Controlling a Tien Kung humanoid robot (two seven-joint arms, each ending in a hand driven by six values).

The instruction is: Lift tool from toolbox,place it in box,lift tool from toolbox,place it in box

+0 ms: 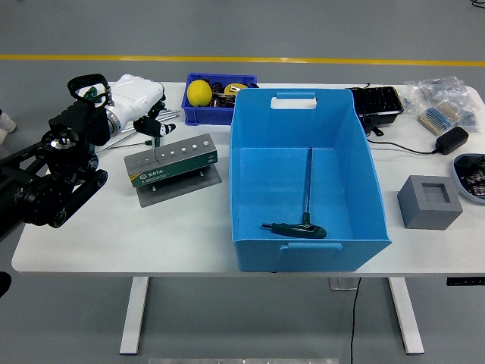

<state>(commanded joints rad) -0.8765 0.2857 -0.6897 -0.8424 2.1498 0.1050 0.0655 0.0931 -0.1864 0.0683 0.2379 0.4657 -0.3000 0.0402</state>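
Second lift in hand: left hand (148,121) clamped on green-handled tool (154,136), shaft in the tool stand (173,161) left of blue box (303,178). First tool (303,220) inside box. Next, probably: pull straight up, carry right

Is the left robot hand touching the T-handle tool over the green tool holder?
Touching. The head view shows the left robot hand with fingers closed around the T-handle tool, whose shaft runs down to the green tool holder.

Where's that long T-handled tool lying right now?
In the head view, the T-handle wrench lies inside the blue box at table centre, handle toward its near wall.
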